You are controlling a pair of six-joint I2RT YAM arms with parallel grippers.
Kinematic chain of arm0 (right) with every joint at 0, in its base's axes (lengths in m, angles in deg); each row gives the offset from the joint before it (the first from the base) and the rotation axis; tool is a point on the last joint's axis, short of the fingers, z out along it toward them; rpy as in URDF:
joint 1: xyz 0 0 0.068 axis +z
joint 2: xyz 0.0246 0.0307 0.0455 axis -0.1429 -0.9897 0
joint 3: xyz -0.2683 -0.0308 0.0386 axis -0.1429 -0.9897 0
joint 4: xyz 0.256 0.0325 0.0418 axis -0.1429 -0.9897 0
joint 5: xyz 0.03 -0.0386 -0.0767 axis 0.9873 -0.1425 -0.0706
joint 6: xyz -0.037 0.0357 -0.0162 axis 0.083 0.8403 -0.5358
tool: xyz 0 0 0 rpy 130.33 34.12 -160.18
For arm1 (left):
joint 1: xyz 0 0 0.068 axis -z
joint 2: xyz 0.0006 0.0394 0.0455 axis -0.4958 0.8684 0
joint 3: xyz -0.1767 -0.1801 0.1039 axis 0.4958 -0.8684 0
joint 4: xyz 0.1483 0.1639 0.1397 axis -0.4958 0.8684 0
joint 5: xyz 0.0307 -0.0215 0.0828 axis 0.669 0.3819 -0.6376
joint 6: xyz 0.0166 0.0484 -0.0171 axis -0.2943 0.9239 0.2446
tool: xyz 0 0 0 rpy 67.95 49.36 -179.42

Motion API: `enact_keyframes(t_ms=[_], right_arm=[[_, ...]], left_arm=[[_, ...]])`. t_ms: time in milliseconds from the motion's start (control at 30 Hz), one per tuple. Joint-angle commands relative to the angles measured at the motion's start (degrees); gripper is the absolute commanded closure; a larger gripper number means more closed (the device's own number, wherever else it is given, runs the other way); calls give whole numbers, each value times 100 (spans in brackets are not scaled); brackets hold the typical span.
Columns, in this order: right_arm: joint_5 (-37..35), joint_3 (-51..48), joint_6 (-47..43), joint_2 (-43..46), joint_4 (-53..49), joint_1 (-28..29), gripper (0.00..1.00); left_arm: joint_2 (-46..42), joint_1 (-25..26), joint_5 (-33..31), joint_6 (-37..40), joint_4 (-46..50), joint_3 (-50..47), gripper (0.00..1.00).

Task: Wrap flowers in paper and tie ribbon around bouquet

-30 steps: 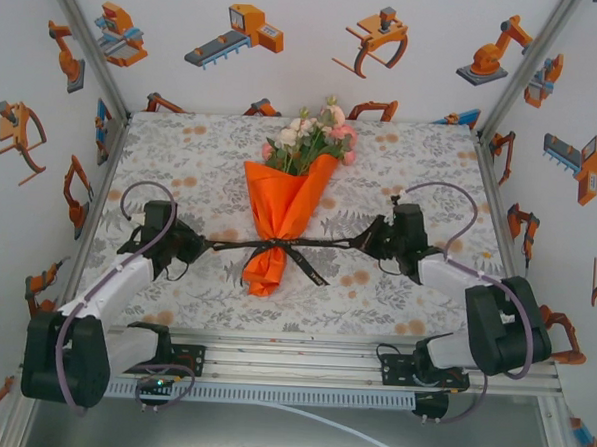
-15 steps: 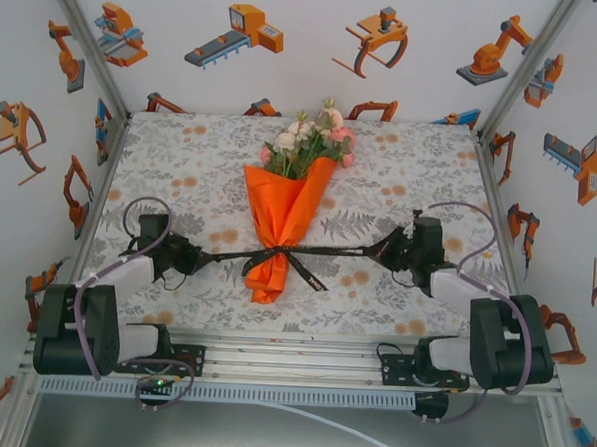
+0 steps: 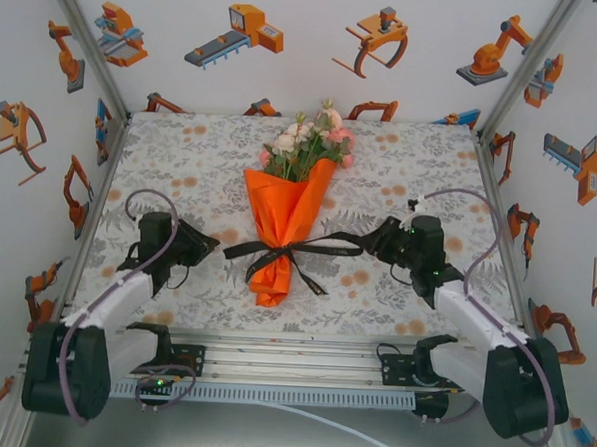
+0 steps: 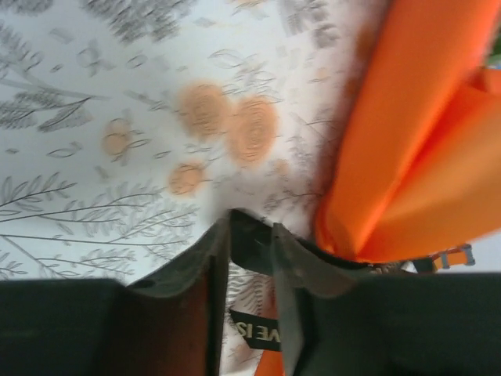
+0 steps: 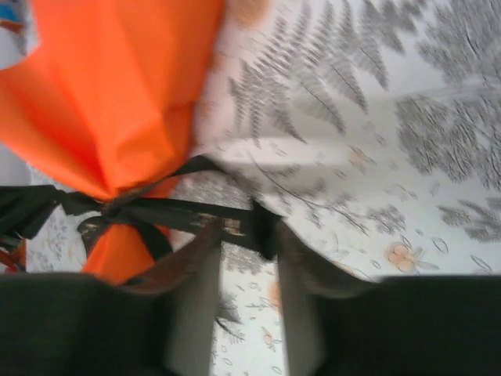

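Moved: ribbon point(image 3: 322, 247), taut between both tools half a second ago, now sags; both tools have opened.
Left tool point(image 3: 212, 245): jaws slightly apart, a lettered bit of ribbon seen in the gap; tip just left of the ribbon's loose end.
Right tool point(image 3: 370, 243): jaws apart, ribbon crossing the gap at the tips.
Bouquet: lying mid-table point(image 3: 182, 157), flowers point(image 3: 308, 144) toward the far edge, narrow end nearest the arms.
Ribbon: knotted round the narrow waist of the paper point(image 3: 280, 193), tails spread left and right.
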Motion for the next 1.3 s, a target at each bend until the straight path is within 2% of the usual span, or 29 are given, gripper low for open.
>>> enact_keyframes(t_ms=[0, 67, 167, 200, 333, 400, 467, 567, 600, 700, 800, 933, 1033, 1067, 1100, 1167, 1200, 1267], right_arm=[[-488, 429, -614, 471, -374, 31, 54], [-804, 578, -854, 720, -618, 25, 52], [-1677, 715, -1437, 1074, -908, 26, 51], [-2154, 708, -1669, 1181, -952, 25, 50], [-4207, 392, -2519, 1324, -685, -12, 31], [-4647, 181, -2923, 1195, -366, -164, 25], [-4662, -80, -3216, 959, 79, -360, 21], [-4342, -323, -3277, 404, 571, -694, 12], [-4154, -352, -3266, 189, 710, -791, 2], [-3776, -475, -3267, -503, 1438, -952, 1], [-3505, -667, -3363, -1330, 2759, -1112, 1], [-3348, -582, -3627, -1924, 3470, -1204, 1], [-3043, -1052, -3653, -3146, 5647, -1411, 1], [-2929, -1066, -3642, -3048, 5488, -1407, 0], [-2769, -899, -3561, -2793, 4793, -1444, 1], [-2495, -628, -3696, -2974, 4571, -1467, 1], [-2413, -460, -3622, -2890, 4096, -1533, 1], [-2251, -383, -3543, -2917, 4018, -1642, 1]], left_arm=[[-659, 117, -508, 717, 408, 369, 57], [-1048, 150, -627, 1007, 627, 525, 51], [-1509, 164, -1002, 1519, 837, 723, 44], [-1624, 164, -1266, 1727, 906, 763, 43], [-1909, 164, -2755, 2674, 899, 664, 34], [-1957, 164, -3467, 2925, 605, 369, 28], [-1890, 164, -3793, 3371, -264, -141, 19], [-1467, 164, -3905, 4062, -1362, -620, 1], [-1228, 164, -3996, 4234, -1463, -605, 3], [-443, 133, -4149, 4614, -2092, -608, 3], [274, -152, -3478, 4708, -3195, -793, 3], [1078, -602, -2398, 4674, -3670, -594, 3], [1536, -702, -1869, 4800, -4218, -529, 3], [1593, -707, -1839, 4846, -4069, -414, 3], [1638, -726, -1822, 4848, -3885, -295, 3], [1803, -743, -1705, 4947, -3954, -213, 3], [2034, -742, -1680, 5008, -4371, -284, 3], [2635, -750, -1694, 5007, -5137, -398, 3]])
